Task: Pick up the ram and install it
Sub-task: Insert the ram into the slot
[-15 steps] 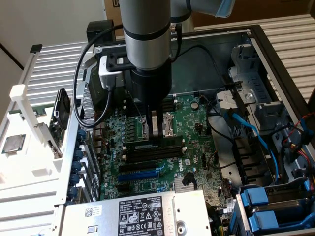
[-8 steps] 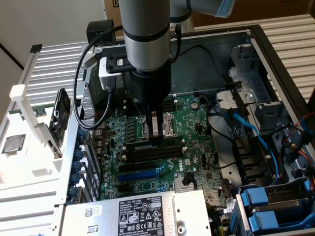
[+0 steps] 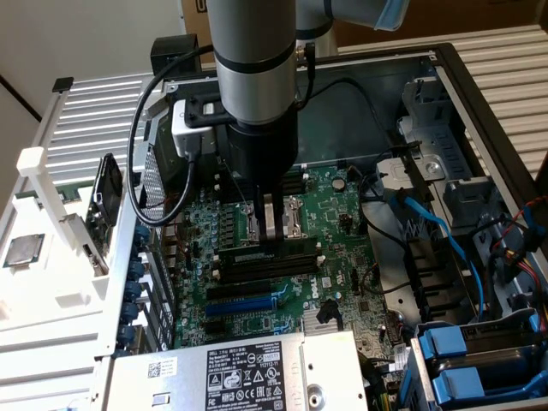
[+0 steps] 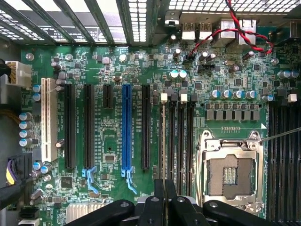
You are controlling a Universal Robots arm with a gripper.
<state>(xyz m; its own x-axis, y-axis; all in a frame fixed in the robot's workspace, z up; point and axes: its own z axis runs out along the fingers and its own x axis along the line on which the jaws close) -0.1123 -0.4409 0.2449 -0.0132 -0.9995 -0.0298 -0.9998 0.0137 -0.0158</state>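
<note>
My gripper [image 3: 272, 236] reaches straight down into the open computer case, over the memory slots [image 3: 265, 267] of the green motherboard [image 3: 342, 214]. The ram [image 3: 298, 247] is a long thin dark stick standing on edge, and my gripper is shut on its top edge. It sits along the slot of its group farthest from the processor socket. In the wrist view the ram [image 4: 163, 141] shows edge-on as a thin pale line running down one black slot, ending between my black fingers [image 4: 154, 200]. The other memory slots [image 4: 181, 141] beside it hold nothing.
The processor socket [image 4: 230, 174] is open and bare. A square silver-topped chip [image 3: 23, 248] lies on the white rack at the exterior view's left. Blue cables [image 3: 428, 227] and drive bays [image 3: 479, 360] crowd the right; a labelled metal box [image 3: 248, 372] sits in front.
</note>
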